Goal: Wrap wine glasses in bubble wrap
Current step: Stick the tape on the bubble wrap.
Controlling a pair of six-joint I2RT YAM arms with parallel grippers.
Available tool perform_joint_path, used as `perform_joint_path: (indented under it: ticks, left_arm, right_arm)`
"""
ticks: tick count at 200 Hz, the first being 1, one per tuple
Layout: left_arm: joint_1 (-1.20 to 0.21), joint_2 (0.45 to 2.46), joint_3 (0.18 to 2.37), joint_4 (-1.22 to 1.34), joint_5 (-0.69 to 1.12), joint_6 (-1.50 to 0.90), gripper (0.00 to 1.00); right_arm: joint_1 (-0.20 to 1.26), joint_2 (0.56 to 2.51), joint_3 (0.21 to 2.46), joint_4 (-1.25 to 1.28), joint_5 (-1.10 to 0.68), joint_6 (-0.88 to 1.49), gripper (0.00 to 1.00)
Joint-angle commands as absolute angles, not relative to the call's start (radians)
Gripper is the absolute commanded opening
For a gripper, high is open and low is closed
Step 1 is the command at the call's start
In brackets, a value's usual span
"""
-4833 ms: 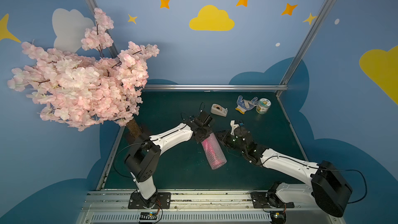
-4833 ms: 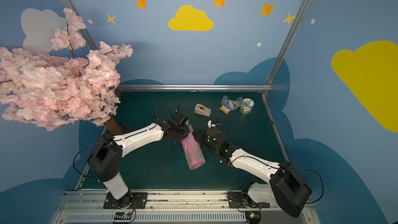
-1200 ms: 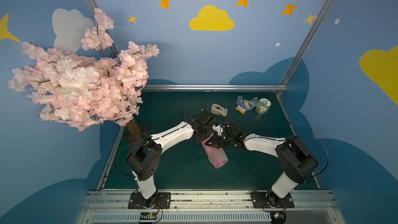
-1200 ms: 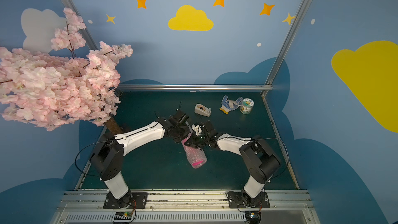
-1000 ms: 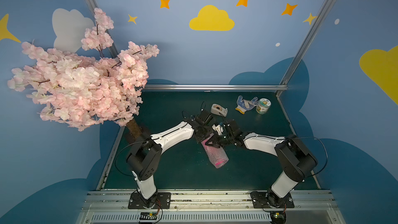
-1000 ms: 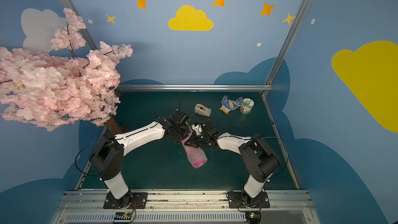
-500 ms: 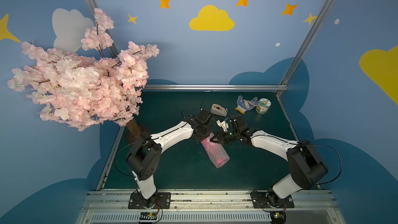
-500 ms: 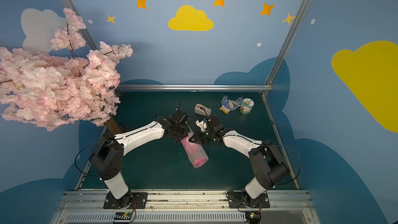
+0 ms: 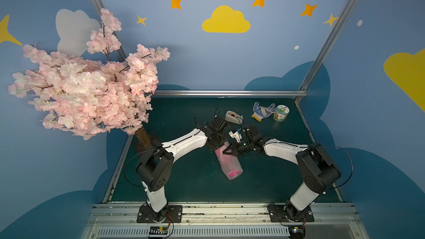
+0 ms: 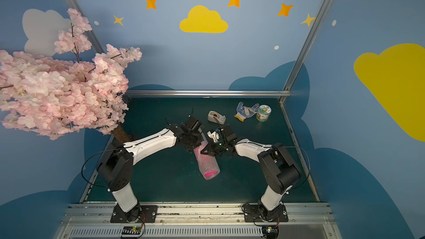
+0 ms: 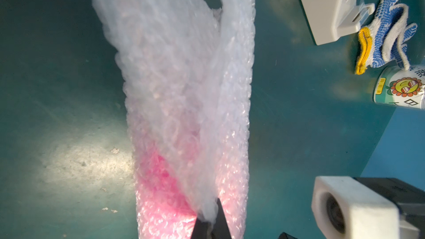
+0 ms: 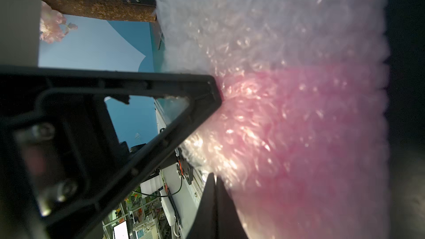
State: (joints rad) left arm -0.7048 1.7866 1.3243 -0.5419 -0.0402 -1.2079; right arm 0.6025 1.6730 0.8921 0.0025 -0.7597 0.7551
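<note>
The wine glass (image 9: 233,174) shows only as hot pink through the bubble wrap (image 9: 227,160), which is rolled round it into a tube. The tube hangs tilted over the mat, open end toward the front, in both top views (image 10: 208,164). My left gripper (image 9: 217,145) is shut on a gathered fold of the wrap at the tube's upper end (image 11: 210,217). My right gripper (image 9: 228,151) is shut, nothing between its fingers, and its tip rests against the side of the wrapped tube (image 12: 212,180). The glass's stem and foot are hidden.
At the back right of the green mat (image 9: 184,175) stand a beige tape dispenser (image 9: 233,116), a blue-and-white work glove (image 9: 262,111) and a green-and-white can (image 9: 281,113). A pink blossom tree (image 9: 87,93) overhangs the left side, with its trunk (image 9: 142,136) at the mat's left edge.
The right arm's elbow has swung in toward the middle while its gripper stayed at the tube's upper end. The left gripper kept its hold and the tube barely moved.
</note>
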Motion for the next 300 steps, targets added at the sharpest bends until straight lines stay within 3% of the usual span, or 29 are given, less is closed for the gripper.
perform_joint_path:
  ticks: [1,79,159,215,245,270,288,300]
  left_arm:
    - [-0.701,1.813,1.329,-0.600,-0.044,-1.194,0.02]
    - [-0.701,1.808,1.334,-0.601,-0.044,-1.191,0.02]
    - [-0.696,1.804,1.331,-0.604,-0.049,-1.186,0.02]
    - [-0.696,1.804,1.334,-0.600,-0.046,-1.183,0.02]
    - [-0.696,1.803,1.336,-0.601,-0.046,-1.172,0.03]
    - [-0.696,1.794,1.336,-0.607,-0.054,-1.164,0.15]
    - [-0.695,1.783,1.350,-0.624,-0.067,-1.154,0.27]
    - [-0.695,1.776,1.367,-0.648,-0.076,-1.146,0.35]
  right_arm:
    - [0.597,1.605,0.891,-0.037,-0.754,0.751,0.00]
    - [0.664,1.697,0.915,-0.042,-0.769,0.718,0.00]
    - [0.617,1.593,0.920,-0.096,-0.755,0.718,0.00]
    - [0.599,1.691,0.939,-0.129,-0.783,0.653,0.00]
    - [0.586,1.652,0.936,-0.124,-0.789,0.672,0.00]
    - [0.560,1.575,0.962,-0.176,-0.783,0.670,0.15]
    - [0.540,1.547,0.993,-0.256,-0.771,0.636,0.35]
    - [0.528,1.543,1.013,-0.311,-0.755,0.603,0.44]
